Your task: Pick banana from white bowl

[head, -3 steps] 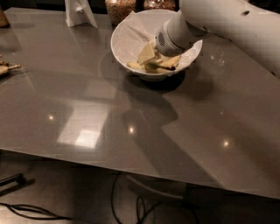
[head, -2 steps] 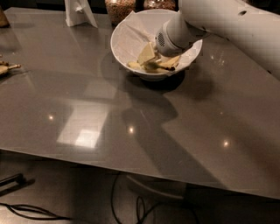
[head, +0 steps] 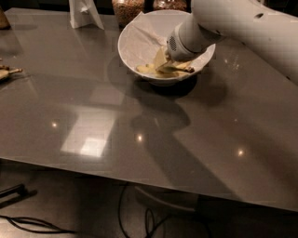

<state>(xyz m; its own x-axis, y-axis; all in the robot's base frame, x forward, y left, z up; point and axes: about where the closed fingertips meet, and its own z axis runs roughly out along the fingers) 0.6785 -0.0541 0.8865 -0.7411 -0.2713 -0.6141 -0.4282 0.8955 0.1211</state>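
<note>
The white bowl (head: 139, 39) stands on the grey table at the back centre, lined with crumpled white paper. A pale yellow banana (head: 150, 69) lies in its bottom, toward the front. My white arm reaches in from the upper right. The gripper (head: 166, 64) is down inside the bowl, right at the banana. The wrist hides the bowl's right half and part of the banana.
Two glass jars of grains (head: 127, 8) stand just behind the bowl. A white stand (head: 84, 14) is at the back left. A small yellowish object (head: 6, 72) lies at the table's left edge. Cables (head: 139, 218) hang under the table's front edge.
</note>
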